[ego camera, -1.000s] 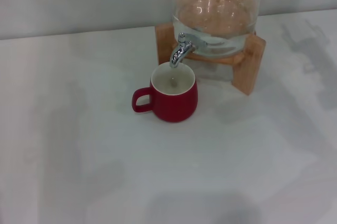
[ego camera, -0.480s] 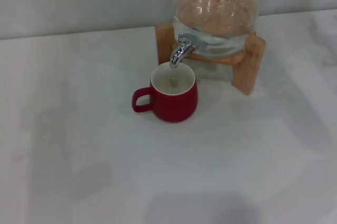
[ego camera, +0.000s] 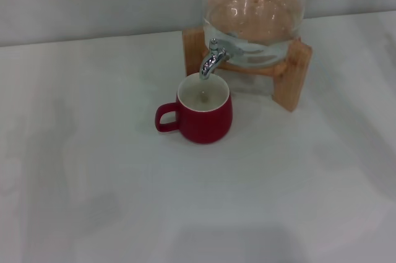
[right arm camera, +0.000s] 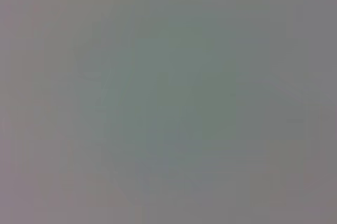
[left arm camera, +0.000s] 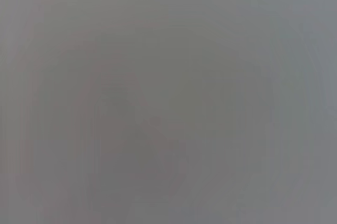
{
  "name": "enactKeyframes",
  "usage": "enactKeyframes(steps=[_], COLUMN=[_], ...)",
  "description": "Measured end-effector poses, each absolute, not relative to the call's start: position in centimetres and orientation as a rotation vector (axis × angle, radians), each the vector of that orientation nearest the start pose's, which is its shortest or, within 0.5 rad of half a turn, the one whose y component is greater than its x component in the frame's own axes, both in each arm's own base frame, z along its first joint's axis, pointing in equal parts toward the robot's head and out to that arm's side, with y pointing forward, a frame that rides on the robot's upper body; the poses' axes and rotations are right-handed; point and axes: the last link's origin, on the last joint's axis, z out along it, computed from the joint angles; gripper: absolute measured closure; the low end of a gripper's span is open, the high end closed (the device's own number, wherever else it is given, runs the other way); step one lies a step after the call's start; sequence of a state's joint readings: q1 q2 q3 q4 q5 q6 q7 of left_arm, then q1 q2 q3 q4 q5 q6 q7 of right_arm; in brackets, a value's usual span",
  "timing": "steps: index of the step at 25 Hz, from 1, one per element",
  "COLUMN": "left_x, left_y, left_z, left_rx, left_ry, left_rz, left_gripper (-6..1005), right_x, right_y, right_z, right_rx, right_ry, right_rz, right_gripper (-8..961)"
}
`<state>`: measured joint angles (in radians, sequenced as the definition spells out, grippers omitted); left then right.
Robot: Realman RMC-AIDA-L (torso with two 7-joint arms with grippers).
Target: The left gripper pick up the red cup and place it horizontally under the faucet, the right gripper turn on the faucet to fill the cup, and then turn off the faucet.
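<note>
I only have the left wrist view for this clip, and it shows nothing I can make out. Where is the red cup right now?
Observer: The red cup stands upright on the table, directly under the faucet spout.
Operator: Is either gripper near it?
Observer: No. Neither gripper appears in the head view, and the right wrist view shows nothing recognisable either.
Operator: Which way does the handle face?
Observer: The handle points to the robot's left, away from the wooden stand under the glass jar.
</note>
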<state>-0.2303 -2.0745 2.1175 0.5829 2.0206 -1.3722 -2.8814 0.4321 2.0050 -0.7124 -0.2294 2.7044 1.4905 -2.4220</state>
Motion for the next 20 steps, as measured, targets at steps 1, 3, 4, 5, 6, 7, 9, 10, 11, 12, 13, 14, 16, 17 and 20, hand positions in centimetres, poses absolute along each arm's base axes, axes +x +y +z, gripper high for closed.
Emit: enactKeyframes(steps=[1,3,4,5,6,7,9,10,11,12,13,14,16,17,20], left_x=[-31.5,-31.5,-31.5,-31.5,-31.5,-31.5,-31.5,-31.5,-31.4,-31.4,-31.4,-31.4,-31.3,-31.2,-31.0], left_y=[30.2,30.2,30.2,30.3,30.3,30.3,30.3,30.3,30.3,30.3,30.3,30.3,30.3,30.4,30.8], left_z=[4.9,4.9,4.9,5.0,5.0,5.0,5.0,5.0,5.1,5.1,5.2,5.2,5.3,5.3,5.3], left_rx=[-1.011,-1.012,-1.013,-1.013,-1.013,-1.014,-1.014,-1.013,-1.013,-1.012,-1.012,-1.012,-1.013,-1.014,-1.021], left_ry=[-0.419,-0.418,-0.417,-0.416,-0.416,-0.415,-0.413,-0.411,-0.408,-0.403,-0.401,-0.399,-0.395,-0.392,-0.388], left_rz=[-0.735,-0.736,-0.735,-0.735,-0.735,-0.735,-0.735,-0.736,-0.737,-0.738,-0.739,-0.74,-0.743,-0.745,-0.75], left_gripper=[303,303,303,303,303,303,303,303,303,303,303,303,303,303,303], right_x=[33.3,33.1,32.9,32.9,32.6,32.4,32.0,31.7,31.5,31.2,30.9,30.7,30.3,30.1,29.7], right_y=[33.1,32.0,31.6,31.4,31.1,31.0,30.4,30.2,30.1,29.9,29.7,29.6,29.4,29.3,29.0], right_z=[14.0,13.6,13.2,13.1,12.7,12.5,11.6,11.2,10.9,10.3,9.8,9.4,8.5,8.0,6.8], right_rx=[-1.16,-1.188,-1.214,-1.224,-1.259,-1.279,-1.346,-1.381,-1.41,-1.452,-1.498,-1.547,-1.634,-1.675,-1.765], right_ry=[0.404,0.421,0.428,0.43,0.43,0.429,0.422,0.42,0.419,0.418,0.414,0.408,0.39,0.381,0.363], right_rz=[1.249,1.333,1.367,1.378,1.401,1.408,1.427,1.437,1.444,1.448,1.445,1.436,1.412,1.398,1.369], right_gripper=[263,263,263,263,263,263,263,263,263,263,263,263,264,264,264])
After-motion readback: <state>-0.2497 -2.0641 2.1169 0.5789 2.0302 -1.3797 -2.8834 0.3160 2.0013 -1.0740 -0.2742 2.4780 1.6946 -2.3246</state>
